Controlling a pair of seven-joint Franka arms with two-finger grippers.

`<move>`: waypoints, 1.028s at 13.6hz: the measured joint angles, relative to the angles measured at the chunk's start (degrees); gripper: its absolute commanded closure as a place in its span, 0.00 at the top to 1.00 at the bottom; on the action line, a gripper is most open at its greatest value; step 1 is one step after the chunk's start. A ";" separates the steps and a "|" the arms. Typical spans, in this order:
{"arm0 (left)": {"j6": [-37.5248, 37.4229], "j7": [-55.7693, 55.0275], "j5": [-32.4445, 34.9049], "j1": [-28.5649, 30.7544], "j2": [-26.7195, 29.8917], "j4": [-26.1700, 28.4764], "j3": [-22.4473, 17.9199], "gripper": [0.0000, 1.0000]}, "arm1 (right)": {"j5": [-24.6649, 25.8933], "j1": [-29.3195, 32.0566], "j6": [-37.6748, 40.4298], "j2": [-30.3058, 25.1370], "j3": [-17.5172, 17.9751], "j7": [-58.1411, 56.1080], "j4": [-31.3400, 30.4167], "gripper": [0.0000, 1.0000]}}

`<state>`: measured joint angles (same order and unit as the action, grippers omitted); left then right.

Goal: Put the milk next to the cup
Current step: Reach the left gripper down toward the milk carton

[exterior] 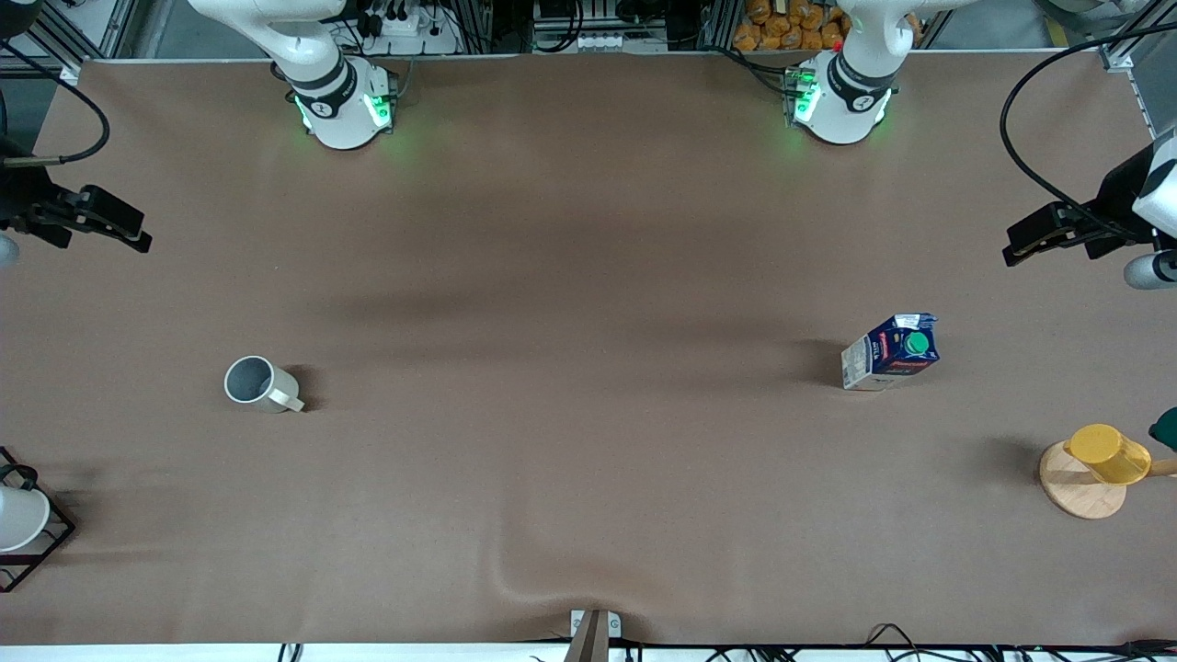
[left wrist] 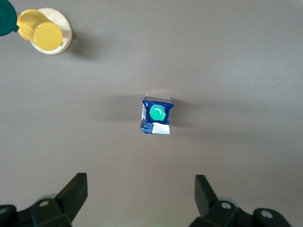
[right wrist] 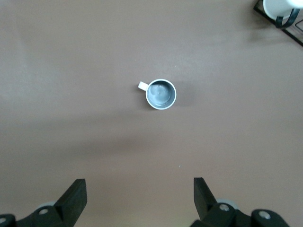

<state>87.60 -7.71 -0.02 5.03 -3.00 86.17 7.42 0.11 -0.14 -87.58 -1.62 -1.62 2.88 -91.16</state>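
Observation:
The milk [exterior: 890, 352] is a small dark blue carton with a green cap. It stands upright on the brown table toward the left arm's end and also shows in the left wrist view [left wrist: 156, 115]. The cup [exterior: 260, 384] is a pale grey-white mug with a stubby handle. It stands toward the right arm's end and shows in the right wrist view [right wrist: 160, 93]. My left gripper [exterior: 1021, 244] [left wrist: 141, 189] is open and empty, high over the table's edge at the left arm's end. My right gripper [exterior: 138, 230] [right wrist: 140, 189] is open and empty, high over the edge at the right arm's end.
A yellow cup [exterior: 1108, 454] on a wooden disc [exterior: 1076, 496] stands nearer the front camera than the milk, with a dark green object [exterior: 1166, 428] beside it. A white cup in a black wire rack [exterior: 55, 533] sits near the cup's end. The table cover has a wrinkle [exterior: 524, 588] at the front edge.

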 measured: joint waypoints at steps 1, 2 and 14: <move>-0.04 0.00 0.00 0.01 0.00 0.00 -0.01 1.00 | 0.00 0.00 0.51 -0.02 -0.05 -0.02 0.00 1.00; -0.05 0.00 0.00 0.01 0.00 0.00 -0.01 1.00 | 0.00 0.00 1.00 -0.05 -0.03 -0.09 0.00 1.00; 15.25 1.06 1.59 -0.39 -10.76 8.19 0.29 1.00 | 0.05 -0.08 2.31 0.80 0.28 -0.33 -0.33 1.00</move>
<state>102.85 -6.65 1.57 4.64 -13.76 94.36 7.70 0.16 -0.22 -85.27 -0.81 -1.34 2.55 -91.49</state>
